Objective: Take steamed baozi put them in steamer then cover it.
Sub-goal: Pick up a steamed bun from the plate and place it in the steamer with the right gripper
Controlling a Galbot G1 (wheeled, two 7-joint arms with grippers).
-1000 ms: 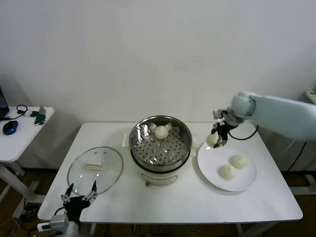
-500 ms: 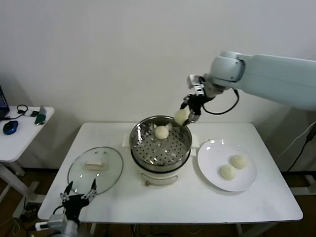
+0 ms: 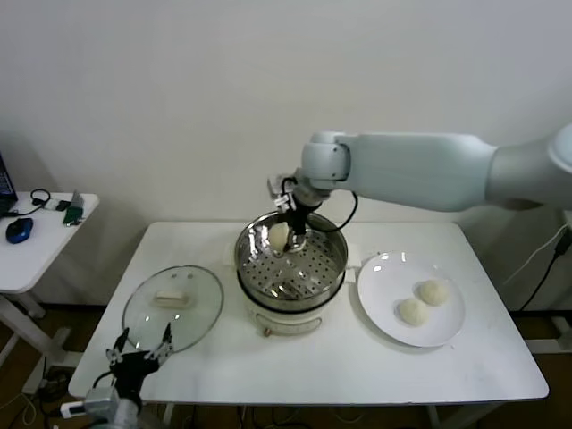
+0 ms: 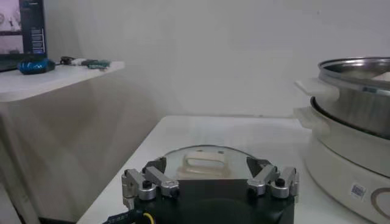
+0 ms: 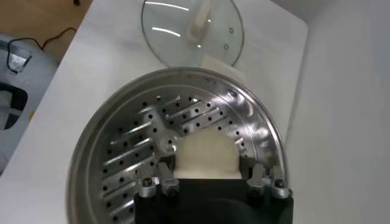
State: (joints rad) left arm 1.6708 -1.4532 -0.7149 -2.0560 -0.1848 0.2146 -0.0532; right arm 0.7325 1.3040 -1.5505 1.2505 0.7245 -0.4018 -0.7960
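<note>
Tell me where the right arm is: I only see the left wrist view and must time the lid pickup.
Observer: In the head view the right gripper hangs over the round shiny stainless-steel steamer, shut on a small round cream-white bun.
Operator: Has it let go?
Observer: No. The right wrist view shows the bun clamped between the fingers, over the perforated tray.
Operator: How many are left to move?
Observer: Two more cream-white buns lie on the flat white plate, on the steamer's right.
</note>
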